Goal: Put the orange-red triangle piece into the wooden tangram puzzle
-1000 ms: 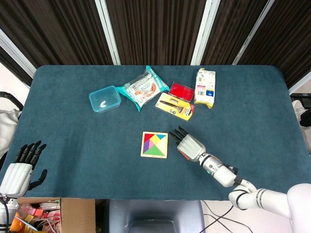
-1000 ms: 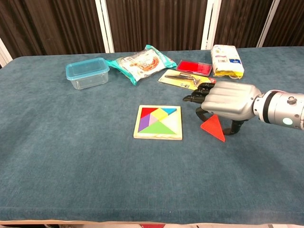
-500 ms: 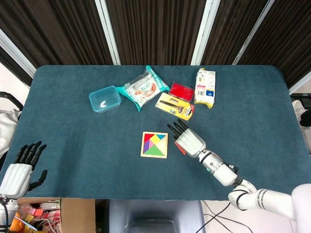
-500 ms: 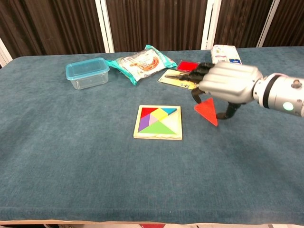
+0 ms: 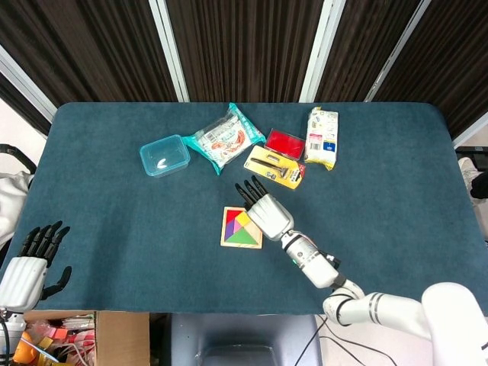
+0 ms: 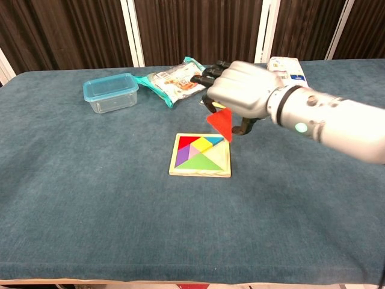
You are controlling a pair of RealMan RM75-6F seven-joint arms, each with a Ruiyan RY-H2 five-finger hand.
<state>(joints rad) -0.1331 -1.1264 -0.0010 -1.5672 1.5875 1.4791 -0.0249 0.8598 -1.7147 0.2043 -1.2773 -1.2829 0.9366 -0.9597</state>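
The right hand (image 6: 240, 96), fingers clamped on the orange-red triangle piece (image 6: 221, 123), has moved from beside the wooden tangram puzzle (image 6: 200, 155) to above it; insertion follows.

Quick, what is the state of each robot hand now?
Left robot hand: open, holding nothing, above the table's front left corner.
Right robot hand: holds the orange-red triangle piece above the tangram puzzle.

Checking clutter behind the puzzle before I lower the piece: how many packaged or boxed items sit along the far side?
5: teal lidded container, snack bag, red flat case, yellow carded tool pack, white-yellow packet.
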